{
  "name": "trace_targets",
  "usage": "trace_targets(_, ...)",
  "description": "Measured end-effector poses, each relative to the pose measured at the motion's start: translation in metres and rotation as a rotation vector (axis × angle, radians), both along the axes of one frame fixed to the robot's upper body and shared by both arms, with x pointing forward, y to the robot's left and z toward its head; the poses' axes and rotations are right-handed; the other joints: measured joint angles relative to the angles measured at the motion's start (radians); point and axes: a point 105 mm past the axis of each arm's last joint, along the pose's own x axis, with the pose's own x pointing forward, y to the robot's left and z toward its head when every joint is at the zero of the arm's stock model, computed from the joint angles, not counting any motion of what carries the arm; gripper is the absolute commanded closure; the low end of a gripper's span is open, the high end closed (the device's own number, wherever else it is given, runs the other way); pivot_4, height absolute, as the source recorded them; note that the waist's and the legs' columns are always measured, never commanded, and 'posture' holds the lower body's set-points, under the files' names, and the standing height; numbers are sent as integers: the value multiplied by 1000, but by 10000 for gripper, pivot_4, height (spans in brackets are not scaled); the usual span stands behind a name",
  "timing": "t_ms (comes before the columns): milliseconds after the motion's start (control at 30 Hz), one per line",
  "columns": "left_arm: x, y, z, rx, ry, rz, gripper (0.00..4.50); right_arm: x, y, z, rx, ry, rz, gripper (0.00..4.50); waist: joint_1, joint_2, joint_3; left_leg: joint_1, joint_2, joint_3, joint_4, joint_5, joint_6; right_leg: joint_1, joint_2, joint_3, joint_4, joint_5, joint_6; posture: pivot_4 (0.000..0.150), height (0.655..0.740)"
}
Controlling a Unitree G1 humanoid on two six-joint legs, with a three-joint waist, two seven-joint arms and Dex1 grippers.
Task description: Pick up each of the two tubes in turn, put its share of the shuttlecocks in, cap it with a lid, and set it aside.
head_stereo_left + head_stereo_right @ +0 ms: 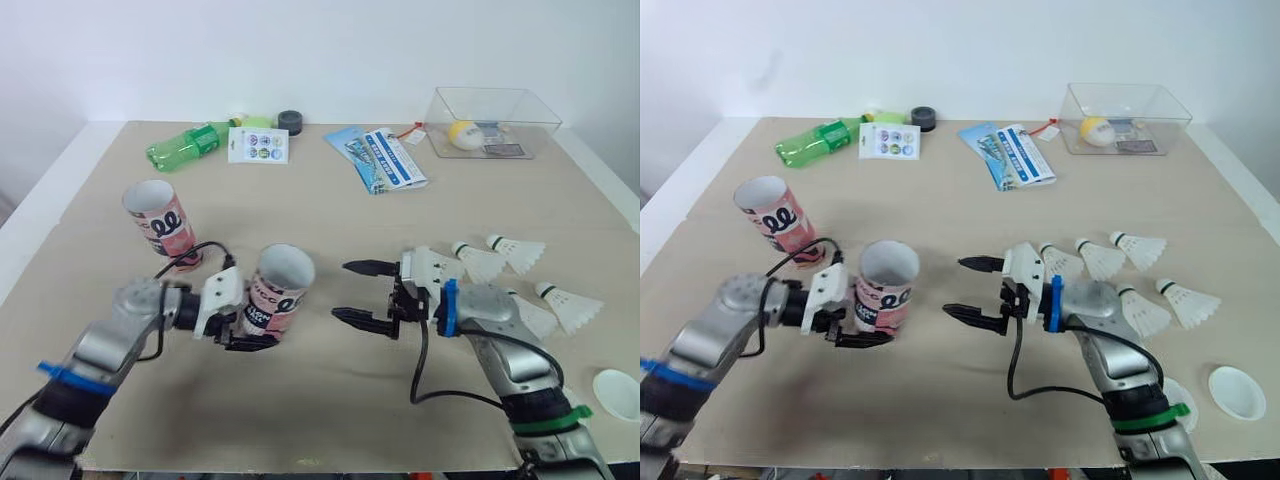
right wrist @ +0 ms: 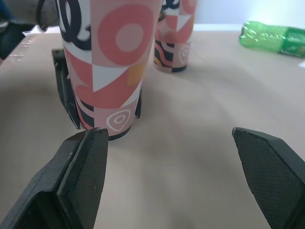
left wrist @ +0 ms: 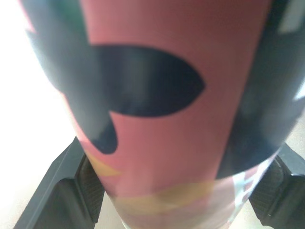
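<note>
A pink patterned tube (image 1: 278, 290) is held open-mouthed and tilted, left of centre. My left gripper (image 1: 262, 320) is shut on its lower half, and its fingers (image 3: 66, 186) press both sides of the tube (image 3: 176, 105). A second tube (image 1: 158, 222) stands farther back on the left. My right gripper (image 1: 340, 290) hovers open and empty just right of the held tube (image 2: 107, 62), pointing at it. Several white shuttlecocks (image 1: 518, 250) lie on the table right of my right wrist. A white lid (image 1: 617, 392) rests near the front right edge.
Along the back edge lie a green bottle (image 1: 185, 145), a sticker card (image 1: 258, 145), a black cap (image 1: 290, 122), leaflets (image 1: 380, 158) and a clear box (image 1: 520, 105) holding a yellow ball. Bare tabletop (image 1: 330, 220) stretches between the tubes and those items.
</note>
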Motion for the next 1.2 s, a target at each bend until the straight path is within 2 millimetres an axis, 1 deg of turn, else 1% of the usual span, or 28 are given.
trace_targets(100, 4, -5, 3, 53, -16, -58, 9475, -2, -8, -1, 0, -1, -55, 0, 0, 0, 0, -1, 0, -1, 0, 0, 0, 0, 0, 0, 0, 0, 0, 1500, 7400)
trace_targets(133, 6, -9, 5, 96, -43, -99, 9475, -5, -13, -1, -1, 0, -92, 0, 0, 0, 0, -1, 0, -1, 0, 0, 0, 0, 0, 0, 1, 0, 0, 1500, 7400)
trace_targets(200, 8, -13, 7, 130, -68, -127, 9475, -7, -17, -2, -2, 3, -122, 0, 1, 0, 0, -1, 0, -2, 0, 0, 0, 0, 0, -1, 1, 0, 0, 1500, 7400)
trace_targets(267, 12, -22, 9, 163, -103, -147, 9475, -12, -25, -4, 10, 14, -189, 0, 10, 0, 0, -1, -1, -2, 2, 0, 0, 1, 0, -1, 1, 0, 0, 1500, 7400)
trace_targets(367, 16, -28, 11, 182, -130, -148, 9475, -15, -32, -7, 19, 29, -246, 0, 20, 0, 0, -1, -1, -2, 3, 1, 1, 1, 0, -1, 1, 1, 1, 1500, 7400)
trace_targets(500, 22, -39, 12, 162, -128, -110, 9475, -22, -41, -9, 46, 62, -310, 0, 27, 0, 0, -1, -1, -3, 5, 2, 3, 2, 0, -1, 1, 3, 2, 1500, 7400)
trace_targets(567, 23, -44, 12, 152, -129, -100, 9475, -23, -49, -9, 76, 94, -339, 0, 25, 0, 0, -1, -1, -3, 6, 2, 3, 2, 0, -1, 1, 4, 2, 1500, 7400)
trace_targets(633, 24, -46, 12, 147, -131, -95, 9475, -29, -61, -5, 101, 146, -356, 0, 26, 0, 0, -1, -1, -3, 5, 2, 3, 2, 0, -1, 1, 4, 2, 1500, 7400)
trace_targets(767, 24, -49, 12, 143, -137, -90, 9475, -44, -99, -1, 49, 201, -418, 0, 27, 0, 0, -2, -1, -4, 5, 2, 3, 3, 0, -2, 0, 3, 2, 1500, 7400)
trace_targets(833, 24, -48, 11, 143, -138, -89, 9475, -53, -111, -5, 5, 226, -431, 0, 27, 1, 0, -1, -1, -4, 5, 2, 3, 3, 0, -2, 0, 3, 2, 1500, 7400)
trace_targets(900, 25, -48, 10, 145, -142, -84, 9475, -67, -124, -10, -41, 254, -428, 0, 26, 1, 0, -1, -1, -4, 5, 2, 3, 4, 0, -2, 0, 3, 2, 1500, 7400)
trace_targets(933, 25, -48, 10, 145, -143, -84, 9475, -69, -125, -10, -45, 256, -429, 0, 26, 1, 0, 0, -1, -4, 6, 2, 3, 4, 0, -2, 0, 3, 2, 1500, 7400)
trace_targets(1000, 25, -48, 9, 142, -145, -83, 9475, -82, -135, -13, -81, 288, -434, 0, 27, 1, 0, 1, -2, -4, 7, 2, 4, 6, 0, -2, 0, 4, 2, 1500, 7400)
trace_targets(1100, 27, -48, 8, 138, -149, -80, 9475, -93, -142, -14, -94, 314, -449, 0, 26, 2, -1, 1, -2, -4, 7, 2, 4, 7, -1, -2, 0, 4, 2, 1500, 7400)
trace_targets(1200, 28, -48, 8, 136, -152, -79, 9475, -98, -147, -16, -95, 348, -478, 0, 26, 2, -1, 2, -2, -4, 8, 3, 4, 8, -1, -2, 0, 3, 0, 1500, 7400)
